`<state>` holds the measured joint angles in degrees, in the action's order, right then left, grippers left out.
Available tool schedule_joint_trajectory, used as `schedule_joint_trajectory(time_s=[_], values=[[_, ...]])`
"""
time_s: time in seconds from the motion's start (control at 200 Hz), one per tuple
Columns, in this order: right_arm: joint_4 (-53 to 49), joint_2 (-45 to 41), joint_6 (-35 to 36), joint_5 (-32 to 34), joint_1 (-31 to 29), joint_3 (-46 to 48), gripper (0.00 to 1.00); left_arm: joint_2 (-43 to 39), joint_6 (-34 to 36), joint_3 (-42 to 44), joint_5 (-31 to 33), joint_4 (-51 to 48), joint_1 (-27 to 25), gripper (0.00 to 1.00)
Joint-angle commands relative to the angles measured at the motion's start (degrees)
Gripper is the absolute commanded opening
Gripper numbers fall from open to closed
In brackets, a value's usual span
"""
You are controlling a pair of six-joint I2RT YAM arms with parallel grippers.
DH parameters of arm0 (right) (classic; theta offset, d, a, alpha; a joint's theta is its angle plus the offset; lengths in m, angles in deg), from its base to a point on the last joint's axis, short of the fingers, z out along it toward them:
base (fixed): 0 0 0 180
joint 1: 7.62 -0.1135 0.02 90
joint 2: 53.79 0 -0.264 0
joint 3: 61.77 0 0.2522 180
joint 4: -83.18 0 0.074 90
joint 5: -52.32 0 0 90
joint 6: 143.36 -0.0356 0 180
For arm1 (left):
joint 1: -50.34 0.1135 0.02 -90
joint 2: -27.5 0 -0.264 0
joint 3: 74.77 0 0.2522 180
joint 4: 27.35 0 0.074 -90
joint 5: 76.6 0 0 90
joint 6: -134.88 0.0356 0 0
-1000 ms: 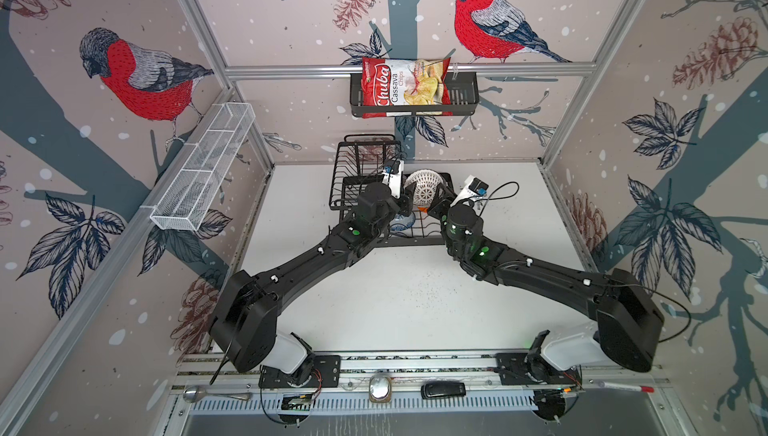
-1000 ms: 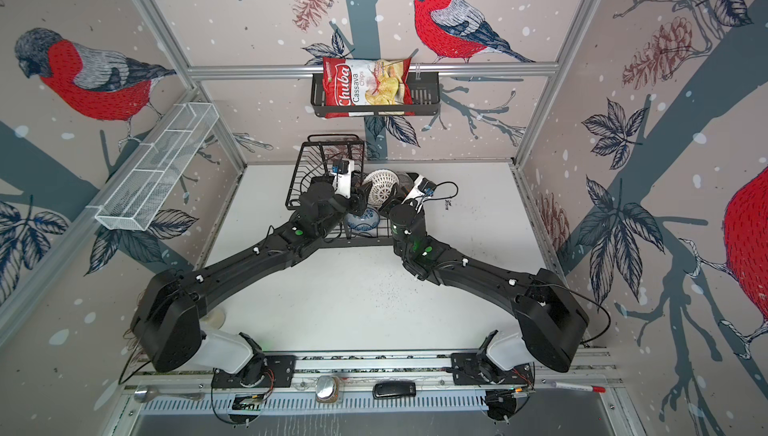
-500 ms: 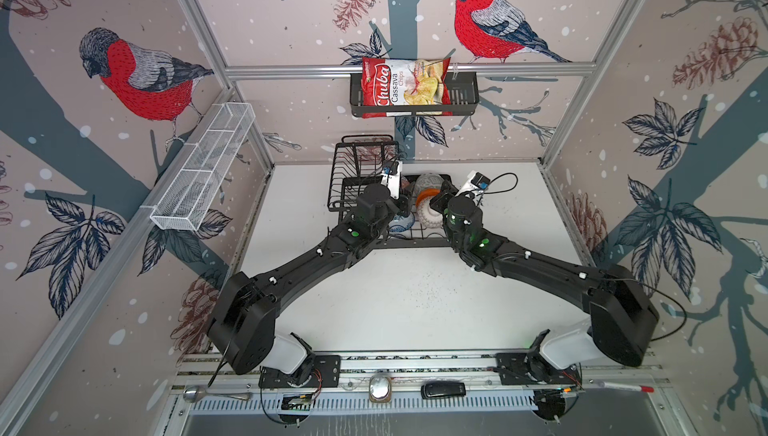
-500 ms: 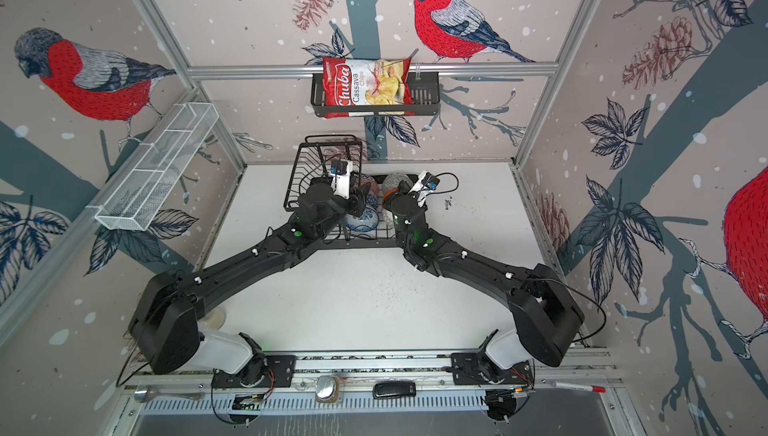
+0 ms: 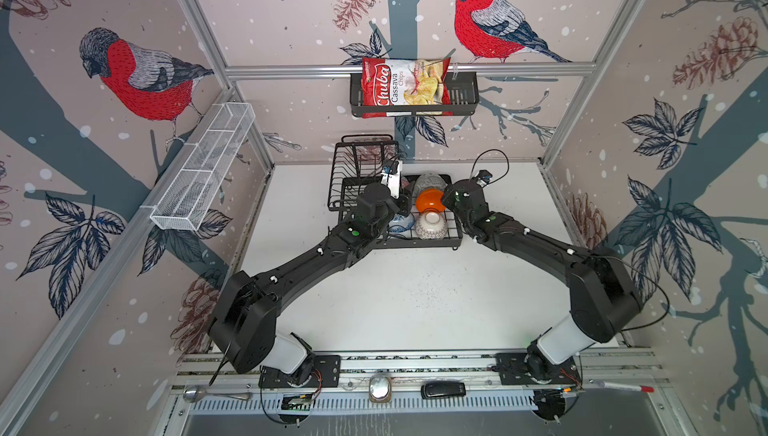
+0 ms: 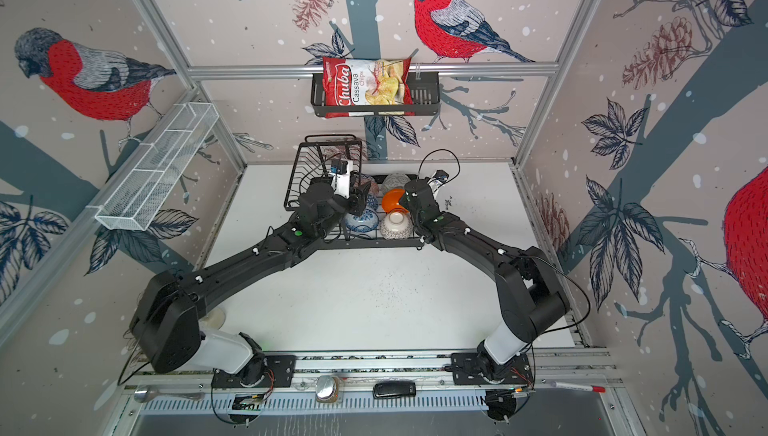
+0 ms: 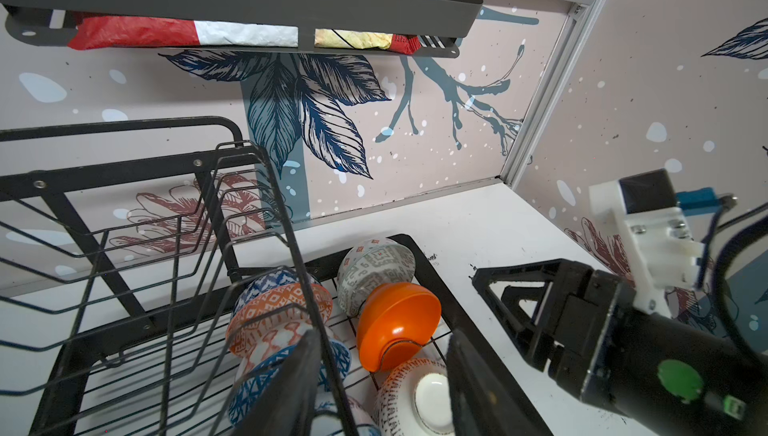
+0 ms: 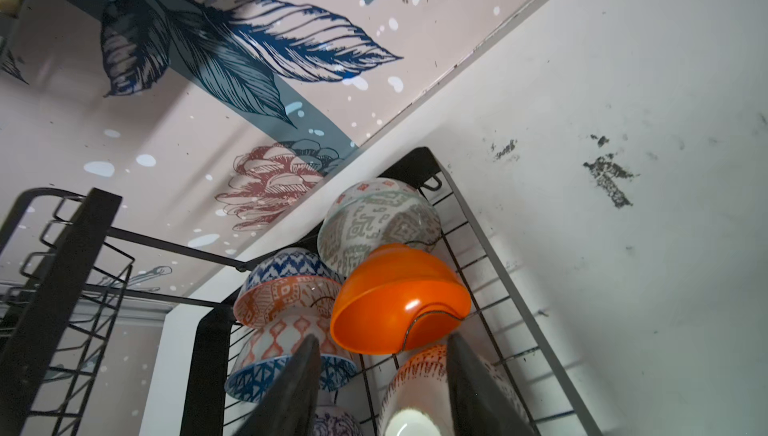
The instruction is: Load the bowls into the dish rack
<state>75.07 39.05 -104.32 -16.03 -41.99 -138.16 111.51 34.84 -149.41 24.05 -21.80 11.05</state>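
The bowls (image 7: 282, 313) stand crowded in the dish rack's (image 7: 116, 169) lower tray, plain orange bowl (image 8: 399, 301) leaning on the grey-white bowl (image 8: 374, 217). Left gripper (image 7: 381, 334) and right gripper (image 8: 382, 338) jaws spread, holding nothing

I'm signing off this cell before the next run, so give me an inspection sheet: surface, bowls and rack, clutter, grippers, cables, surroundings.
Surface: white table, scuffed and speckled.
Job's things: six bowls, all in the rack base tray; orange bowl tilted on edge.
Clutter: spoon, pen and black device on the front rail.
Grippers: left gripper and right gripper open, empty, at the rack.
Cables: loop at the right wrist, clear of the bowls.
Surroundings: bird-print walls; chips bag in a wall basket; mesh shelf.
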Motion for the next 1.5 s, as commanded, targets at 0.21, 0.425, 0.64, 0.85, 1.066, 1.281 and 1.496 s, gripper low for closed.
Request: schedule_joint_trajectory(time_s=[0.21, 0.425, 0.64, 0.85, 1.066, 1.281, 1.496], values=[[-10.2, 6.4, 5.8, -10.0, 1.2, -7.6, 0.74, -1.9, -1.3, 0.3, 0.8, 1.8, 0.3, 0.33], [-17.7, 11.4, 11.7, -15.0, 1.2, -12.7, 0.78, -4.7, -1.7, 2.4, 1.0, 4.1, 1.0, 0.63], [-19.9, 12.2, 14.1, -15.6, 0.6, -12.3, 0.76, -5.0, -1.8, 2.7, 0.8, 4.2, 1.2, 0.89], [-22.0, 11.2, 16.3, -15.3, 0.0, -11.5, 0.74, -4.9, -2.4, 2.8, 0.5, 4.3, 1.6, 0.97], [-23.0, 12.2, 17.7, -16.5, -0.6, -11.3, 0.74, -4.9, -2.4, 2.7, 0.7, 4.2, 1.7, 0.98], [-24.9, 14.3, 18.7, -16.5, -1.9, -13.9, 0.74, -4.8, -2.4, 2.6, 1.1, 3.9, 1.7, 0.98], [-26.9, 16.1, 19.0, -15.2, -3.1, -16.0, 0.67, -4.8, -2.4, 2.6, 1.1, 3.9, 1.8, 0.98]])
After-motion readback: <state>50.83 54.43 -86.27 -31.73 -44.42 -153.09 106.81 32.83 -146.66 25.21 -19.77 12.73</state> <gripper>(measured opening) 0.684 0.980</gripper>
